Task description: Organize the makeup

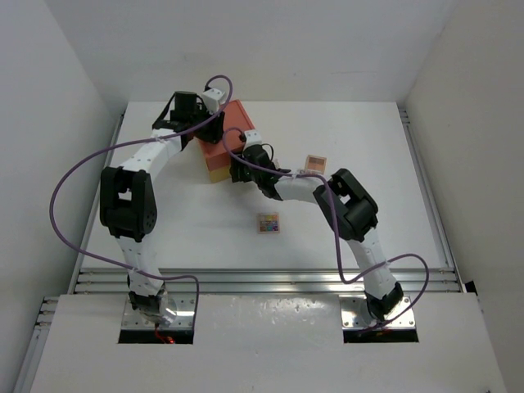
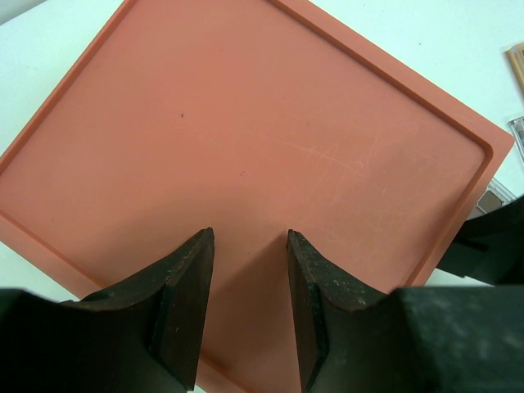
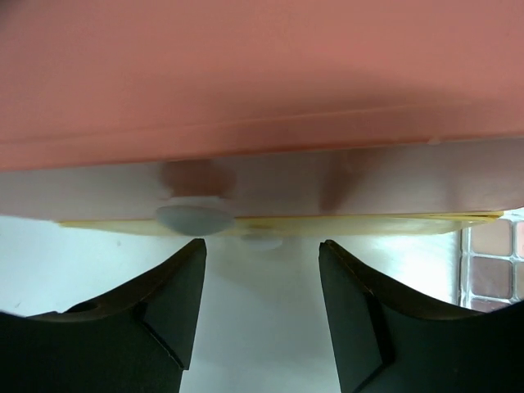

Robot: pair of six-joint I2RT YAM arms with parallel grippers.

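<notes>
**Two palettes out on the counter, my hands at the box**

My left hand (image 2: pixel 250 246) hangs over the flat top of the orange box (image 2: pixel 246 123), toward the upper left of the overhead view. Its fingers are apart with nothing between them. I cannot tell whether the fingertips touch the lid.

My right hand (image 3: pixel 262 254) faces the front of the box low down, just short of the grey knob (image 3: pixel 194 217) on the yellow drawer (image 3: pixel 327 223). Its fingers are spread too, and they hold nothing. The knob sits a little left of the gap between them. From these views I cannot tell whether the drawer is pulled out at all.

As for the makeup, a mixed-colour palette (image 1: pixel 268 223) lies alone on the white counter (image 1: pixel 393 205) near the middle of the overhead view, well apart from the box. A pink-brown palette (image 1: pixel 314 163) lies right of centre, beside my right forearm. A palette with brownish squares (image 3: pixel 491 262) shows at the lower right of my right wrist view, close to the drawer. Whether it is a third palette I cannot say. I see no brushes or pencils clearly anywhere.

My judgement is that the sorting is not finished. At least two palettes lie loose, and neither hand carries anything. Next I probably have to get the drawer open by its knob while the left hand steadies the box, then fetch the palettes one at a time.
</notes>
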